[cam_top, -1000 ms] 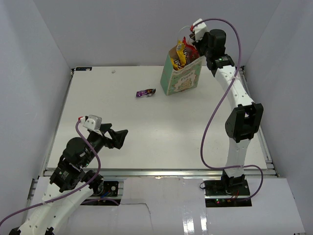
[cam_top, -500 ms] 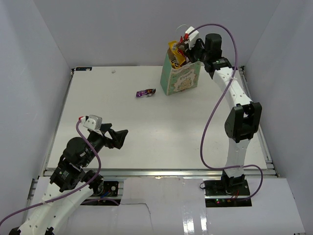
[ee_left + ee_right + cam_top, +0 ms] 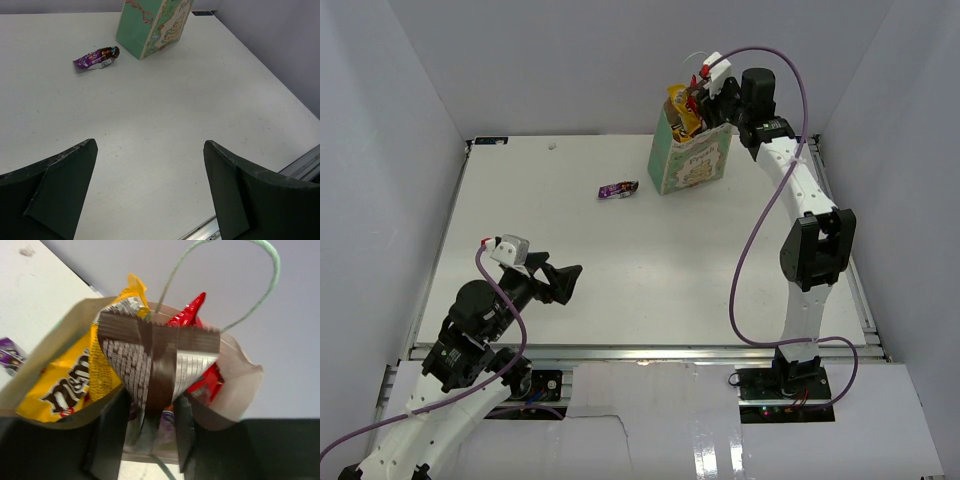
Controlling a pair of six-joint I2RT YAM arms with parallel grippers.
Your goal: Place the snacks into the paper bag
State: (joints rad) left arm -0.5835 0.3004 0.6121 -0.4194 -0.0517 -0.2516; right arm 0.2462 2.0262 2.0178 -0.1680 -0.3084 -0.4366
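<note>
The mint-green paper bag (image 3: 690,165) stands upright at the table's far side; its lower part shows in the left wrist view (image 3: 150,27). My right gripper (image 3: 695,105) is over the bag's mouth, opening around the brown-white bar wrapper (image 3: 150,355), which hangs partly inside the bag (image 3: 235,405). A yellow candy packet (image 3: 65,385) and the red chip bag (image 3: 190,317) stick out of the bag. The small purple wrapper (image 3: 618,189) lies on the table left of the bag (image 3: 96,57). My left gripper (image 3: 565,283) is open and empty near the front left (image 3: 150,190).
The bag's thin loop handle (image 3: 272,270) arches above its mouth. White enclosure walls stand close on the left, back and right. A metal rail (image 3: 640,350) runs along the table's near edge.
My right gripper moved left with the bar wrapper, from beside the bag's top to over its mouth, and is still moving. The left arm has not moved.
</note>
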